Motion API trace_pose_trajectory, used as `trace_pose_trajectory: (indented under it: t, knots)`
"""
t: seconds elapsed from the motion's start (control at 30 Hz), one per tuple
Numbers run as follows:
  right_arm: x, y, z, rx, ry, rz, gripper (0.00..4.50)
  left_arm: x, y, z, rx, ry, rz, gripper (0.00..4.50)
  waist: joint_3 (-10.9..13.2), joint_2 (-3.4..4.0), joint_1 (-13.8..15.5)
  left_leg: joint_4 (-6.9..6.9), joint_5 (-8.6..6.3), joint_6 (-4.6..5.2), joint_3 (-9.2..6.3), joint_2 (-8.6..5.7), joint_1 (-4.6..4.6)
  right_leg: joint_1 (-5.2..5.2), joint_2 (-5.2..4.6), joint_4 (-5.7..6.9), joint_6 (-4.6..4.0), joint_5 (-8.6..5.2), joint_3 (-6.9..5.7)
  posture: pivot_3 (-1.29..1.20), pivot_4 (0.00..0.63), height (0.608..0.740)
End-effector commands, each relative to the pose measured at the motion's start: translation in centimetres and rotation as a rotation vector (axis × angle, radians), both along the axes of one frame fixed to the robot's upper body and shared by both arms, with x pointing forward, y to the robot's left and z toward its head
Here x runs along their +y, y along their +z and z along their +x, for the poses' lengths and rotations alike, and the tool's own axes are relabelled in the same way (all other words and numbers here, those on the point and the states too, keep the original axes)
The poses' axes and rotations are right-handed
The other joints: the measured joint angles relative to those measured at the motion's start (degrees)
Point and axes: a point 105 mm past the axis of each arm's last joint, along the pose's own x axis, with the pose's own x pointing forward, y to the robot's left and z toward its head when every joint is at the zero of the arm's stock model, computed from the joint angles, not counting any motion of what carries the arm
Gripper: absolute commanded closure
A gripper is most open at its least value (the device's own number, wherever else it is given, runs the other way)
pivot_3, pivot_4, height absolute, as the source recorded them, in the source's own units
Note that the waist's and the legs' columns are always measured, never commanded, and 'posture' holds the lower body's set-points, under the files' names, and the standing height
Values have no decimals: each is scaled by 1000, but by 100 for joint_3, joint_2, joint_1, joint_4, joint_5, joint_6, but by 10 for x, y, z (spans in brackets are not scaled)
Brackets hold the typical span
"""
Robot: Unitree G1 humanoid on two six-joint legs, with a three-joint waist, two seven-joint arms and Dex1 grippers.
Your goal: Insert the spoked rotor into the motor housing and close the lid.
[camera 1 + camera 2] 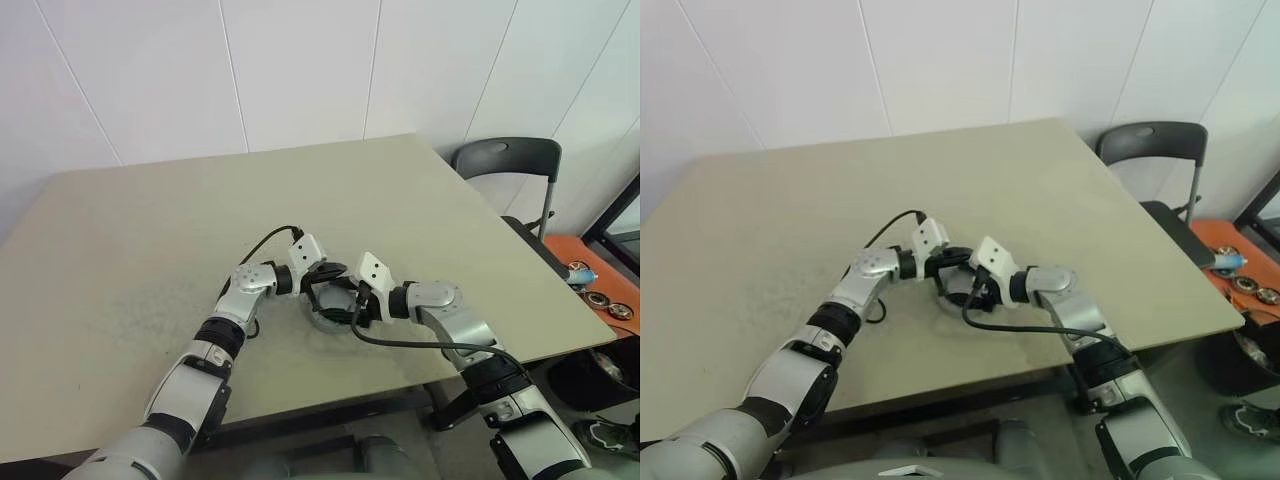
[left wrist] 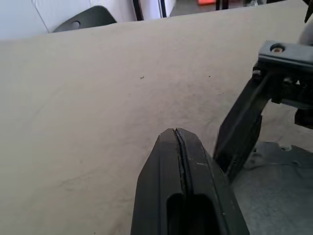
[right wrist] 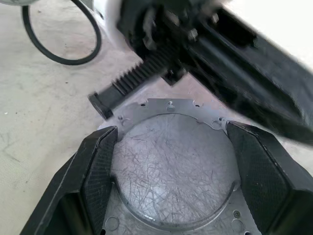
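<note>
The motor housing is a round silver body with a scratched flat face on a flanged plate with screw holes. It rests on the table near the front edge. My right gripper straddles it from the right, and its two black fingers press against opposite sides of the round body. My left gripper is shut with nothing in it. It reaches in from the left and hovers just over the far side of the housing. The spoked rotor and the lid are out of view.
The beige table stretches far back and to the left. A black chair stands off its right side, beside an orange surface holding small parts. A black cable loop lies beside the housing.
</note>
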Motion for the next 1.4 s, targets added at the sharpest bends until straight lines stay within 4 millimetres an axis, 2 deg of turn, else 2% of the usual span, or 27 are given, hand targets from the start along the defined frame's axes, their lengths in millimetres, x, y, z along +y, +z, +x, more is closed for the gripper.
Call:
trace_pose_trajectory:
  t: [0.03, 0.2, 0.47, 0.57, 0.87, 1.4]
  knots:
    - [-4, -5, 0, 17, -17, -20, 1312, 17, 30, 10, -76, 30, -73, 4500, 0, 0, -10, 0, 0, 0, 0, 1, 2, 2, 3, 3, 2, -1, -1, 0, 0, 740]
    - [-4, -6, 0, 17, -15, -20, 1312, 32, 44, 6, -80, 8, -141, 4500, 0, 1, -15, -1, 0, 0, -4, 6, 3, 1, 5, 1, 1, 1, -6, 0, 0, 740]
    - [-4, -7, 1, 19, -13, -24, 1312, 40, 28, -18, 27, -107, -89, 4500, 0, 1, -11, 0, 0, 0, -5, 6, 5, 1, 6, 5, -16, 12, -6, 0, 0, 740]
    - [-4, -7, 0, 20, -13, -22, 1312, 44, 9, -16, 27, -84, -21, 4500, 0, 1, -10, 4, 0, 0, -5, 6, 4, 1, 6, 5, -15, 11, -6, 0, 0, 740]
    - [-5, -7, 0, 22, -17, -23, 1312, 34, -4, -20, 33, -131, 9, 4500, 0, 0, -10, 3, 0, 0, -3, 5, 4, 3, 4, 3, -16, 12, -6, 0, 0, 740]
    - [-5, -7, 1, 22, -13, -28, 1312, 42, -30, -28, 82, -193, 169, 4500, -13, -3, -5, 3, 0, 0, -3, 5, 8, 6, 5, 4, -16, 12, -6, 0, 0, 740]
